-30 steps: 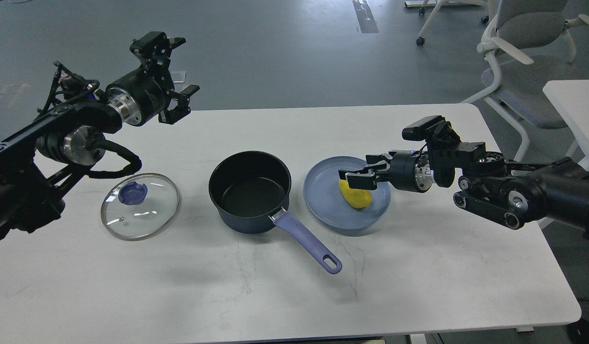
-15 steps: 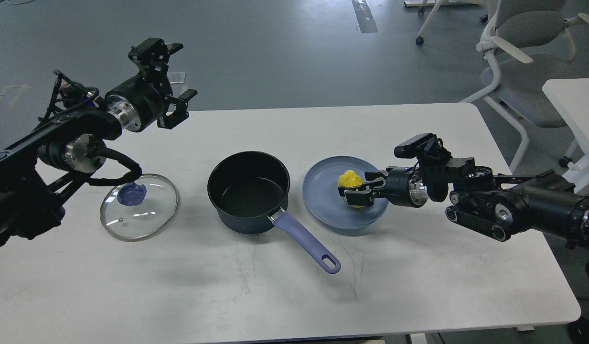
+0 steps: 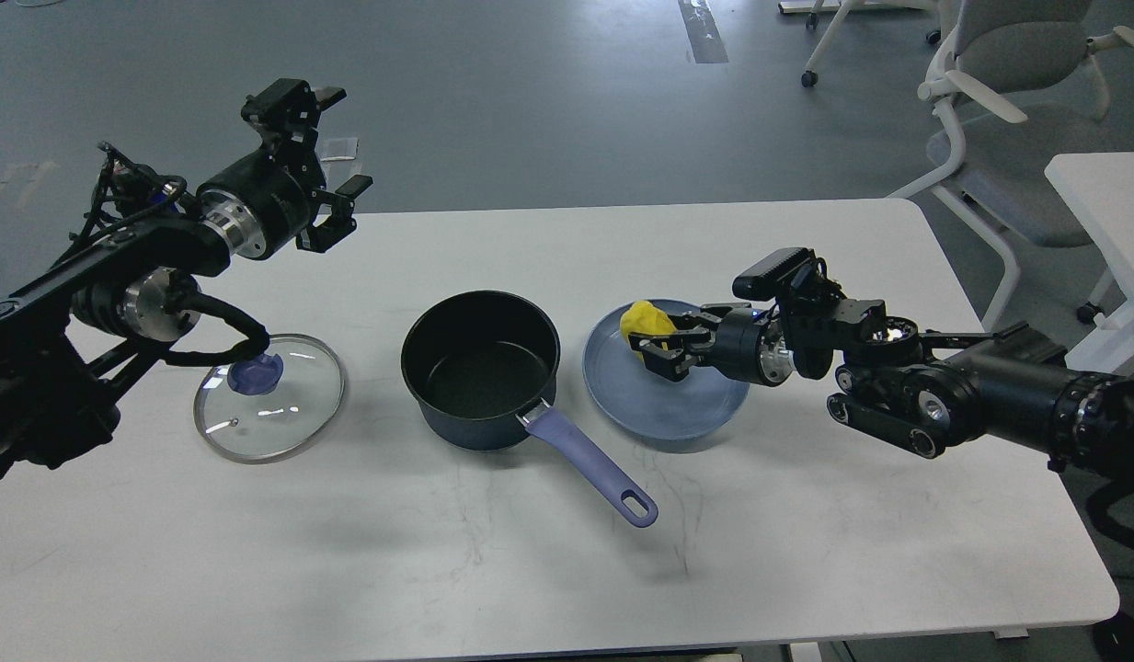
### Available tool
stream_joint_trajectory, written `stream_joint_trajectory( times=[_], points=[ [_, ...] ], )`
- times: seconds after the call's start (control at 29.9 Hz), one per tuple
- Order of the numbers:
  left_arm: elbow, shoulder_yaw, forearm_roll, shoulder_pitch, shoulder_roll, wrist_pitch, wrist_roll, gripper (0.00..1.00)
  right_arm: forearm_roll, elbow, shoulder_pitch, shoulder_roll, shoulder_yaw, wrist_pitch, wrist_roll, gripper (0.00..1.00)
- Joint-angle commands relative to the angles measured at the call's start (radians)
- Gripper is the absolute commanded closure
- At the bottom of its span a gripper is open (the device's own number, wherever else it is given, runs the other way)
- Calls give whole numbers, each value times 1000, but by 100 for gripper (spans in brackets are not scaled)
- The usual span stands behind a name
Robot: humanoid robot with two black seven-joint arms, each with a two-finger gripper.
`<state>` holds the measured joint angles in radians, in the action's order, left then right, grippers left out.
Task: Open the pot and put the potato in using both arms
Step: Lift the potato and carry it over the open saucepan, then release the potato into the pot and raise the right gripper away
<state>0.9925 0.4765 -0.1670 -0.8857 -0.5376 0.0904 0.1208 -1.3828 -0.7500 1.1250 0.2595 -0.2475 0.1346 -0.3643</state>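
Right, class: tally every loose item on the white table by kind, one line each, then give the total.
Pots: 1, the dark pot with a purple handle
Lids: 1, the glass lid
Plates: 1, the blue plate
Potatoes: 1, the yellow potato, held in the right gripper
Total: 4
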Motion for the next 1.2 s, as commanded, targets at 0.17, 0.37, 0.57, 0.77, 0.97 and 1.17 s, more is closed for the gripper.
stream_joint_trajectory(
  times=[0.17,0.37,0.57,0.77,0.97,1.17],
  points=[
    [1,4,-2,-1,-2,0,0,2,16,-6,136,-150,114,16,-42,86],
    [1,5,-2,-1,-5,0,2,2,16,21,72,-259,96,10,-44,78],
    [1,5,-3,-1,-16,0,2,2,19,29,6,-259,79,10,-39,0],
    [1,7,4,-1,-16,6,2,2,105,23,19,-259,105,13,-39,0],
    [1,13,4,1,-10,5,3,2,410,21,65,-250,281,2,-28,0],
    [0,28,14,28,-10,14,46,2,1071,31,30,-238,618,-116,120,0]
  ],
)
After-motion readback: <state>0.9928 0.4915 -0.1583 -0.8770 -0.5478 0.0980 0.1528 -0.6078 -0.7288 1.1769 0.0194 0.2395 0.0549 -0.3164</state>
